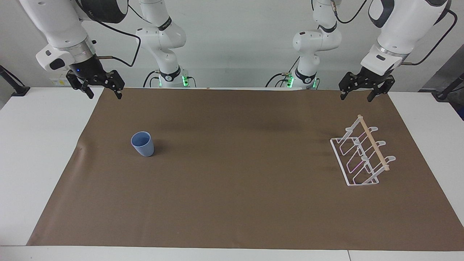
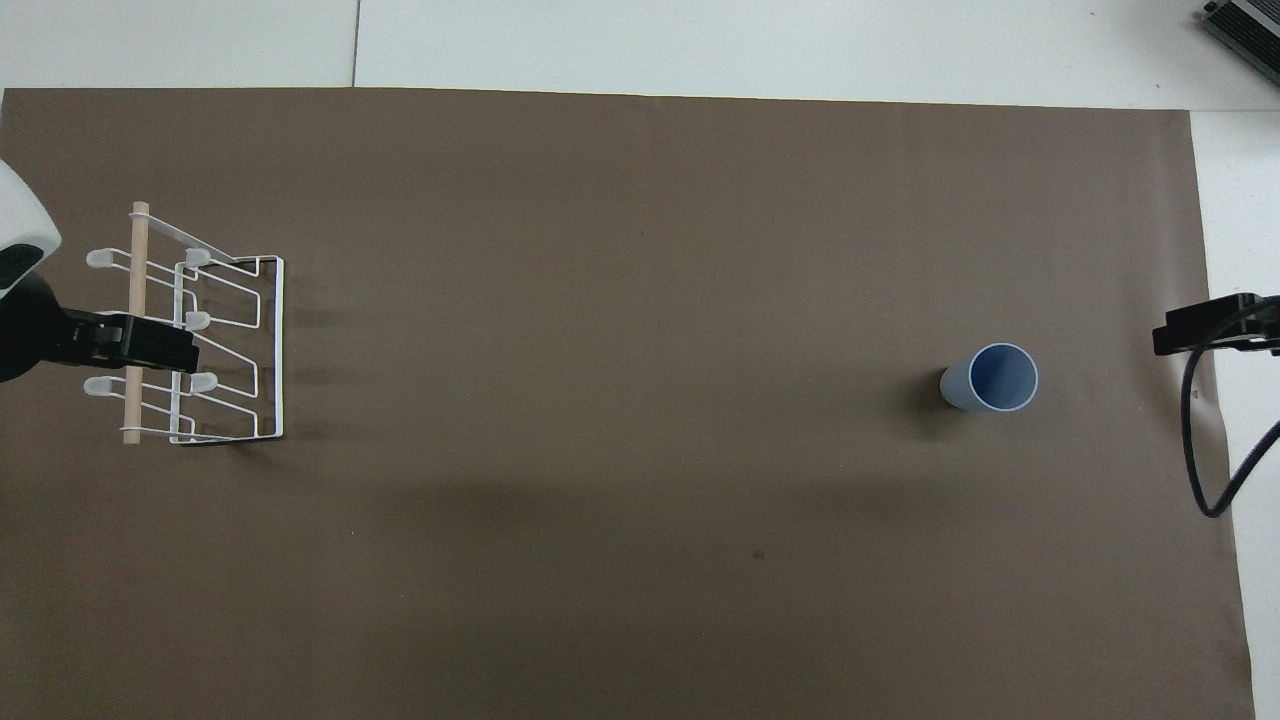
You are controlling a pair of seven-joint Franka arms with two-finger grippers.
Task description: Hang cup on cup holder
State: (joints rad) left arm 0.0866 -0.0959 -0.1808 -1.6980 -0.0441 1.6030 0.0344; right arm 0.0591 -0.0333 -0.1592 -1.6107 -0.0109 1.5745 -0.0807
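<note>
The light-blue cup (image 1: 143, 144) stands upright, mouth up, on the brown mat toward the right arm's end of the table; it also shows in the overhead view (image 2: 990, 378). The white wire cup holder (image 1: 362, 154) with its wooden dowel stands toward the left arm's end and holds no cup; in the overhead view the holder (image 2: 225, 340) is partly covered by my left gripper. My right gripper (image 1: 103, 92) hangs open and empty in the air over the mat's edge, apart from the cup. My left gripper (image 1: 357, 96) hangs open and empty in the air, above and apart from the holder.
The brown mat (image 1: 232, 188) covers most of the white table (image 1: 36, 152). Both arm bases stand at the robots' edge of the table. A black cable (image 2: 1205, 450) hangs by the right gripper (image 2: 1205, 328).
</note>
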